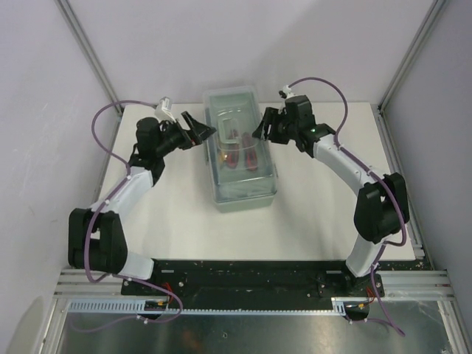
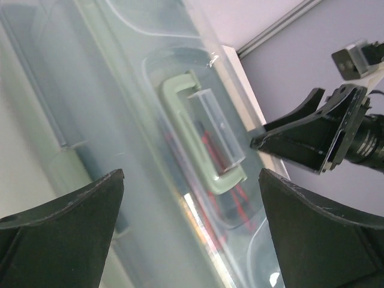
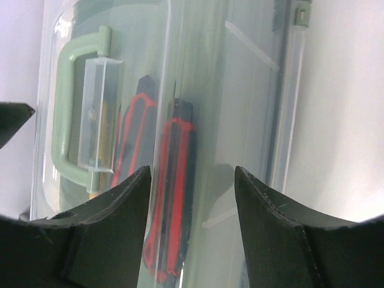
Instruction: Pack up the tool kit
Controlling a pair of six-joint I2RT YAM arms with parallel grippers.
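The tool kit (image 1: 240, 151) is a sage-green box lying lengthwise in the middle of the white table, with its clear lid down. Red-and-black tools (image 3: 174, 198) show through the lid beside the green carry handle (image 3: 63, 120). My left gripper (image 1: 203, 131) hovers at the box's far left edge, open, with nothing between its fingers; in its wrist view, the left gripper (image 2: 191, 174) looks down on the lid and the handle (image 2: 174, 114). My right gripper (image 1: 259, 131) faces it from the box's right side. The right gripper (image 3: 192, 171) stands open over the lid, holding nothing.
The white table (image 1: 317, 214) ends at aluminium frame rails on the right (image 1: 402, 184) and at the near edge (image 1: 251, 279). Pale walls close in the back and both sides. Purple cables loop off both arms.
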